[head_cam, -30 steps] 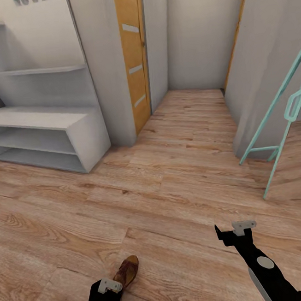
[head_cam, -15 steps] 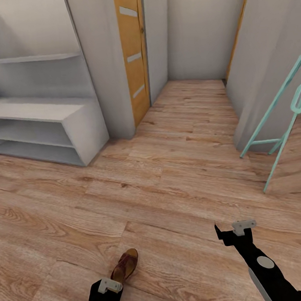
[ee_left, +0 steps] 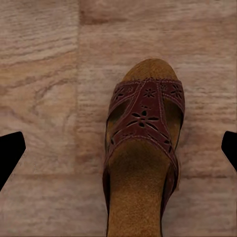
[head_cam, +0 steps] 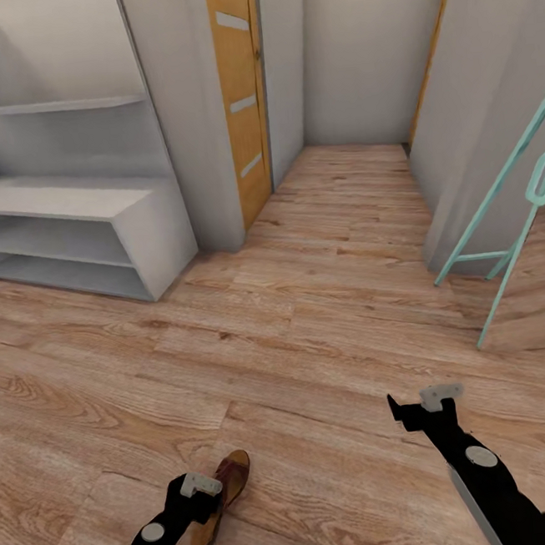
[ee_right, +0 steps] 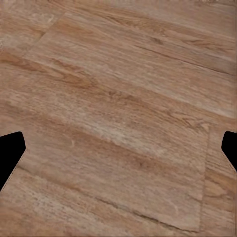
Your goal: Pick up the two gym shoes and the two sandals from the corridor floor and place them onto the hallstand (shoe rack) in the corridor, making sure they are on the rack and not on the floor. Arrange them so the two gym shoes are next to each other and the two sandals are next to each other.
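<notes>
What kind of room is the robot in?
Probably a home hallway. There is a wood-plank floor, a pale shoe rack against the wall, an orange door and a narrow passage beyond. One brown sandal lies on the floor under the left tool.

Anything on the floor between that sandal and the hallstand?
No: in the head view only bare floor lies between the sandal and the hallstand.

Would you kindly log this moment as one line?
left gripper: open above sandal | right gripper: open, empty, over floor | shoe rack: no shoes visible
</notes>
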Controlling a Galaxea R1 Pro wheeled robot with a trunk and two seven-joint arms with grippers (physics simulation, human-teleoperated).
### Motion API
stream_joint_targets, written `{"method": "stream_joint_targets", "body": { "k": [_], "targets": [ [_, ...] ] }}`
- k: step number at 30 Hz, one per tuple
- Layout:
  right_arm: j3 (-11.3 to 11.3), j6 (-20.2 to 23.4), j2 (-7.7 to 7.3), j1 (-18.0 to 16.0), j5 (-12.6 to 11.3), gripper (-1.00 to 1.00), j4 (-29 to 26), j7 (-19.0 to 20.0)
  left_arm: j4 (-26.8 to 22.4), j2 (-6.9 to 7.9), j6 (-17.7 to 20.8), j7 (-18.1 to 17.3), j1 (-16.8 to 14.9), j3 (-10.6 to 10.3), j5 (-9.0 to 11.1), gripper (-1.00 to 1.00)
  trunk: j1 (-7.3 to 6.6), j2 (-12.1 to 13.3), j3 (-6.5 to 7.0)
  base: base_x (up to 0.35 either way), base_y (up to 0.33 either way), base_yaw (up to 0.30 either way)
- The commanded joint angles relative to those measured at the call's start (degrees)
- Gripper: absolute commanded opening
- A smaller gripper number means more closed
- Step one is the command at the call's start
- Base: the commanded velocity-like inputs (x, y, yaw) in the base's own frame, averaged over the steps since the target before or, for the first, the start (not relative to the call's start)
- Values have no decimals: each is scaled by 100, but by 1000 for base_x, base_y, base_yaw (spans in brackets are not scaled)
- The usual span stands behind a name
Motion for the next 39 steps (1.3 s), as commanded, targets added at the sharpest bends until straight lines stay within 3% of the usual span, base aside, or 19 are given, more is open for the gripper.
{"method": "stream_joint_targets", "body": {
  "k": [1,3,9,13,39],
  "targets": [
    [2,252,-2,-6,-8,100,-223,16,-21,8,16,4,-89,-23,-50,100,-1,-2,-5,0,0,0],
    [2,636,3,-13,-9,100,-624,101,-48,12,209,-7,-215,-31,-59,100,-1,-2,-5,0,0,0],
    [-4,827,-2,-17,-10,100,-937,359,-59,-9,436,5,-237,-41,-67,100,-1,-2,-5,0,0,0],
    [-4,870,-2,-15,-10,100,-1014,477,-60,-13,466,25,-221,-43,-71,100,9,-7,-93,0,0,0],
    [-13,883,-3,-15,4,100,-1030,508,-83,6,489,46,-284,-44,-98,100,76,-42,-883,0,0,0]
  ]
}}
